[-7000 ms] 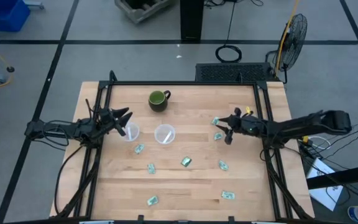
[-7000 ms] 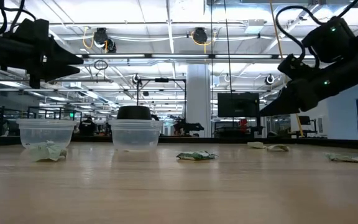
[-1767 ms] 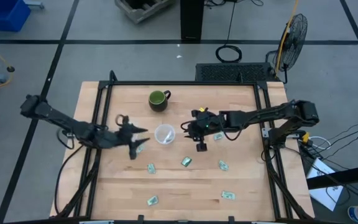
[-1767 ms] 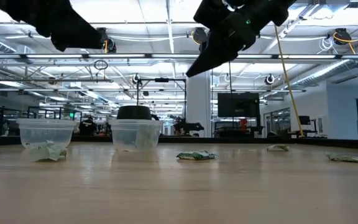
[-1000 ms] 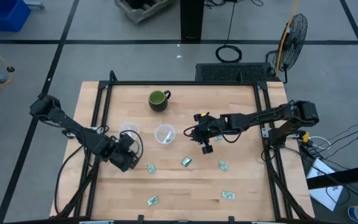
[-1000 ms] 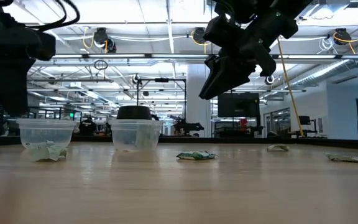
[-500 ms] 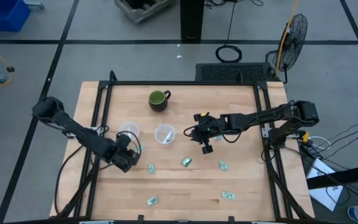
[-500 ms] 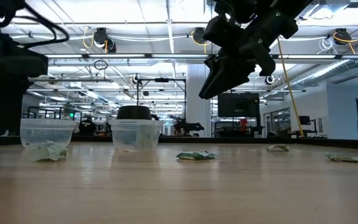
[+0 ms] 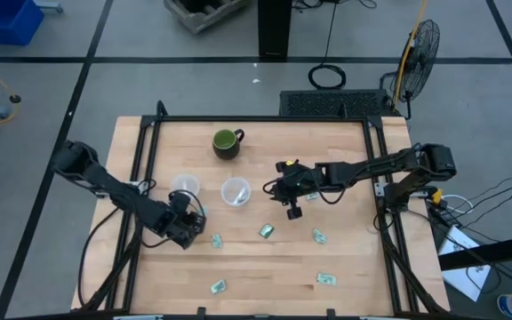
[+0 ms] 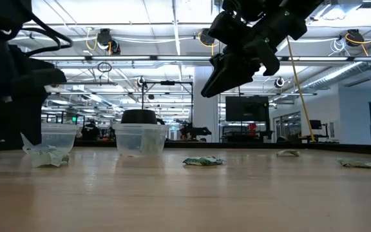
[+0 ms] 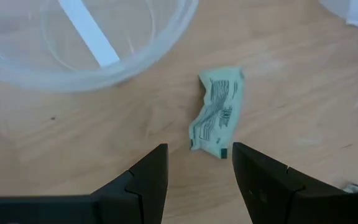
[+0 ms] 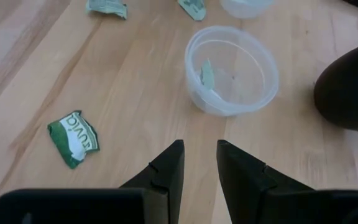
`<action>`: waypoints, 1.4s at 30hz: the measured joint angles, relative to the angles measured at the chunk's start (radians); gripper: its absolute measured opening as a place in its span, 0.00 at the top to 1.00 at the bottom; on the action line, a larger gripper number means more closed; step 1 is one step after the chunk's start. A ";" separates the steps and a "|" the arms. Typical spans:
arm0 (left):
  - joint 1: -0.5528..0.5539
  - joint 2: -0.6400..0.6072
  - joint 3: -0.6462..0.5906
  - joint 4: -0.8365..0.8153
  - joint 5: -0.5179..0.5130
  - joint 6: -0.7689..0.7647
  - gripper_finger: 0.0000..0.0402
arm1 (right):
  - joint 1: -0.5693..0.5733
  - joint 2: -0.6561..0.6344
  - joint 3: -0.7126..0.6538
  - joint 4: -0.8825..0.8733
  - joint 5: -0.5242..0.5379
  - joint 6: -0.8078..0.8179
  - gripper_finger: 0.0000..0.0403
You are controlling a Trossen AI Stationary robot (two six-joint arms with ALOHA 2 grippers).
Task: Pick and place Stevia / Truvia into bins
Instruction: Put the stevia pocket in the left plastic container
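Left gripper low over the table, fingers parted and empty, one pale green sachet lying just ahead of the gap, beside the left cup. In the high view that arm sits below the left cup.

Right gripper hangs above the table right of the middle cup, fingers slightly apart, nothing between them. That cup already holds one sachet.

Other sachets lie scattered on the table: one near centre, more toward the front edge and the right.

Handling, my judgement: paper-light, thin, crumpled, likely to slide on the wood. I would pinch across the short width, where the creased edge lifts off the table.

Writing: a darker green packet reads "uvia", so Truvia. Print on the left sachet is too small to read.
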 joint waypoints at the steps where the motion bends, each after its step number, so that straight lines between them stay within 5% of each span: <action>1: 0.002 0.010 0.000 0.002 0.009 -0.001 0.54 | 0.000 0.000 0.000 -0.002 0.000 0.000 0.77; 42: 0.071 0.065 0.000 0.062 -0.070 0.007 0.54 | 0.000 0.000 0.001 -0.002 0.000 -0.034 0.77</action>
